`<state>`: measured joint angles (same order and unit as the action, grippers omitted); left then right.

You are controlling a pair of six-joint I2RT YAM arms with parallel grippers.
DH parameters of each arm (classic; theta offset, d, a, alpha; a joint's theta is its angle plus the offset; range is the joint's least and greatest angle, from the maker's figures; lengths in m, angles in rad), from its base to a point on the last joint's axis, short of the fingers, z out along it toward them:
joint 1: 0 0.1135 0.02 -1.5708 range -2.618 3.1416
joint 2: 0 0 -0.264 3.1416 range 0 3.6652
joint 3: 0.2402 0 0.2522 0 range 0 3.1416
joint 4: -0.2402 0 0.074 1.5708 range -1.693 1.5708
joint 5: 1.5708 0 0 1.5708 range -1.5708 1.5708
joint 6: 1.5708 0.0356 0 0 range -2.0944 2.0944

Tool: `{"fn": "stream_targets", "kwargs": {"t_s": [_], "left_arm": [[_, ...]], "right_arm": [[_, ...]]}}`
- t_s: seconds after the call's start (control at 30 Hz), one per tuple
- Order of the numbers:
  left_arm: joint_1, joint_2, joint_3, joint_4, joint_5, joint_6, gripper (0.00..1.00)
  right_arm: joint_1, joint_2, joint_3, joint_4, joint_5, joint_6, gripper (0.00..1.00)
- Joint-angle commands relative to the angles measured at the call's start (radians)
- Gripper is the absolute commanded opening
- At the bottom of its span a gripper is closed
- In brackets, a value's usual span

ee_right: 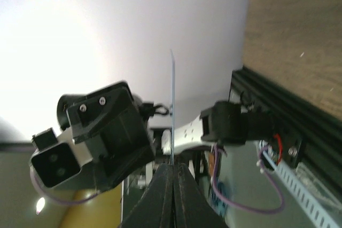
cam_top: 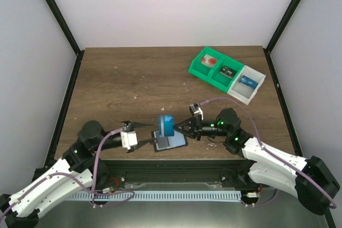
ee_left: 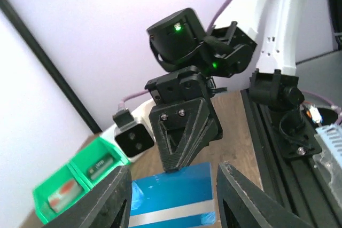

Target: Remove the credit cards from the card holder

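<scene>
The card holder [cam_top: 173, 141], black with a pale blue-grey face, lies flat on the table near the front edge. A blue card with a silver stripe [cam_top: 165, 125] stands upright above it. My right gripper [cam_top: 177, 128] is shut on the card's edge. The right wrist view shows the card edge-on [ee_right: 172, 94] as a thin line between the closed fingers [ee_right: 164, 185]. My left gripper [cam_top: 151, 133] is open in the air, facing the blue card. In the left wrist view its fingers [ee_left: 109, 198] flank the blue card [ee_left: 171, 193], and the holder is out of view.
A green compartment tray [cam_top: 206, 70] joined to a white one [cam_top: 255, 86] sits at the back right, with small items in the compartments. The black frame rail [cam_top: 214, 162] runs along the table's near edge, just in front of the holder.
</scene>
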<state>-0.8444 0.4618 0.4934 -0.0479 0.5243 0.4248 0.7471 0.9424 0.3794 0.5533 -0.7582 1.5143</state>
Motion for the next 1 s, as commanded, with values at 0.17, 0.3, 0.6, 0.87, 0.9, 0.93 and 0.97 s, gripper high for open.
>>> {"fn": "stream_targets", "kwargs": {"t_s": [0.17,0.3,0.6,0.87,0.9,0.93,0.97], "left_arm": [[-0.001,-0.051,0.021,-0.161,0.156,0.293,0.45],[-0.002,-0.039,0.017,-0.182,0.18,0.332,0.45],[-0.002,-0.032,-0.019,-0.09,0.152,0.379,0.46],[-0.001,0.049,-0.024,-0.088,0.135,0.474,0.45],[-0.001,0.053,-0.03,-0.072,0.134,0.476,0.45],[-0.001,0.056,-0.034,-0.059,0.133,0.478,0.45],[-0.001,0.059,-0.037,-0.051,0.131,0.479,0.44]], "right_arm": [[-0.006,-0.031,0.08,-0.027,-0.289,-0.057,0.0],[-0.006,-0.046,0.093,-0.041,-0.354,-0.055,0.01],[-0.006,-0.041,0.112,-0.148,-0.375,-0.12,0.01],[-0.005,-0.006,0.112,-0.158,-0.394,-0.129,0.01],[-0.004,0.001,0.114,-0.16,-0.395,-0.131,0.0],[-0.003,0.006,0.116,-0.159,-0.398,-0.131,0.0],[-0.001,0.009,0.118,-0.159,-0.4,-0.131,0.0]]}}
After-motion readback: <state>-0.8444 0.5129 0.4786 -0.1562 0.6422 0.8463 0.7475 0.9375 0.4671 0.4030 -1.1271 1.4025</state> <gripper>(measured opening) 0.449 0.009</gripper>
